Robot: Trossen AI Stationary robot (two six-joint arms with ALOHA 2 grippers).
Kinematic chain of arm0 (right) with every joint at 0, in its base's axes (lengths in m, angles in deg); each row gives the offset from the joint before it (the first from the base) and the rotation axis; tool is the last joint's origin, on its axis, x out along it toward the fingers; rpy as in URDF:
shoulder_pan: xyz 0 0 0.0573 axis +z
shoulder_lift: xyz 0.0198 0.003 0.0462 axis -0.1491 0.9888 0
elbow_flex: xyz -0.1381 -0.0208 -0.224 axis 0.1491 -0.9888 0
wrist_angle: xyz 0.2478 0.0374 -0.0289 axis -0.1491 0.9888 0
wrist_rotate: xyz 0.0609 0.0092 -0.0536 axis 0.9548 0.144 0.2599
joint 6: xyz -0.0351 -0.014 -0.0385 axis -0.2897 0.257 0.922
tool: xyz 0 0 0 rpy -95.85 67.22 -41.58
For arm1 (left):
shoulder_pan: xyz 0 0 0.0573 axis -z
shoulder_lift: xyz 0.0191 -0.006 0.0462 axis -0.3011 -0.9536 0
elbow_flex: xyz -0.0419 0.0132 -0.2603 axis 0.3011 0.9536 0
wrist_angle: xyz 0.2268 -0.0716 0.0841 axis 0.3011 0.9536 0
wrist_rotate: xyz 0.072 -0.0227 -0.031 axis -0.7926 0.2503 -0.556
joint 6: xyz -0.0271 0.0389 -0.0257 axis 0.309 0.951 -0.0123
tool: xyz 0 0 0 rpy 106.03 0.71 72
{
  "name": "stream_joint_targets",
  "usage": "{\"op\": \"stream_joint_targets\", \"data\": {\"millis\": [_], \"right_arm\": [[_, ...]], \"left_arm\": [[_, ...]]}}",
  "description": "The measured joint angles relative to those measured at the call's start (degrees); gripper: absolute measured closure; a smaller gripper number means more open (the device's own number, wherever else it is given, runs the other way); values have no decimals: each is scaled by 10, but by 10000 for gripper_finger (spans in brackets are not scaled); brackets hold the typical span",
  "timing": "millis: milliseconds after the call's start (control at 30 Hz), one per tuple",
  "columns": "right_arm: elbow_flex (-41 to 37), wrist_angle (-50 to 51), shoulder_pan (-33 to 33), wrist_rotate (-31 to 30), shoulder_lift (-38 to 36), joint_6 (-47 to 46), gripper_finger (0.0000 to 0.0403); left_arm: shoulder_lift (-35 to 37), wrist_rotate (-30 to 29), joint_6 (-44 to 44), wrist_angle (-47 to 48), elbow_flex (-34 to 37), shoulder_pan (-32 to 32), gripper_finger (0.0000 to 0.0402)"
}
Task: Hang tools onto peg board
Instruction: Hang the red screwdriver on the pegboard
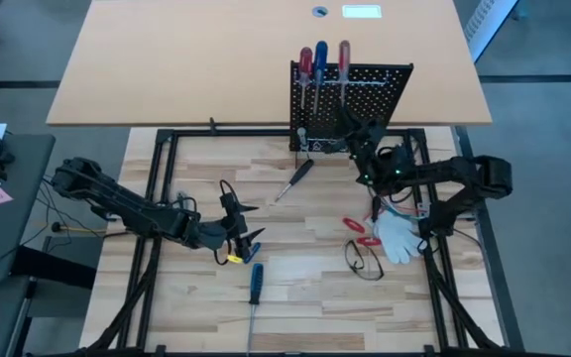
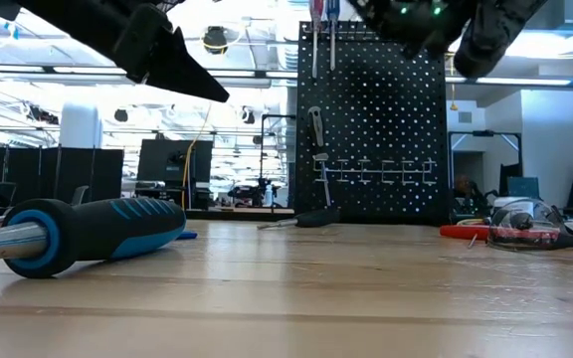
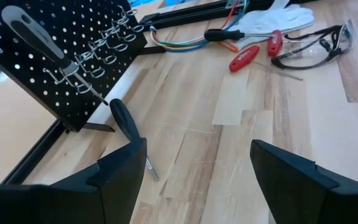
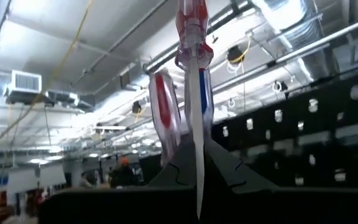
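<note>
while my right gripper (image 1: 357, 134) is up against the front of the peg board (image 1: 370, 94), its fingers are clenched on the thin steel shaft of a red screwdriver (image 4: 191, 37), whose clear red handle stands above my fingertips beside another red handle. three screwdrivers, red, blue and red, stick up over the board's top edge (image 1: 321, 61), just past that gripper. on the board's face a grey-handled tool (image 3: 33, 34) hangs on hooks above the row of rings.

my left gripper (image 1: 238, 220) hovers over the table (image 1: 295, 297) with its fingers (image 3: 120, 168) spread wide and nothing between them. ahead of it, near the foot of the board, lies a black screwdriver (image 1: 295, 178). just behind and below it lies a blue screwdriver (image 1: 255, 283). off to its side, toward my right arm, lie red pliers (image 1: 358, 231), safety glasses (image 1: 363, 260) and a white glove (image 1: 397, 236), close together.
</note>
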Motion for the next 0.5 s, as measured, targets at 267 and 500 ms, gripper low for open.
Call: {"op": "stream_joint_targets", "data": {"millis": [267, 500], "right_arm": [[20, 1, -14, 1, 47, -18, 393], [22, 0, -36, 0, 44, -41, 393]], "left_arm": [[0, 0, 2, -2, 0, -8, 118], [0, 0, 1, -2, 0, -9, 118]]}}
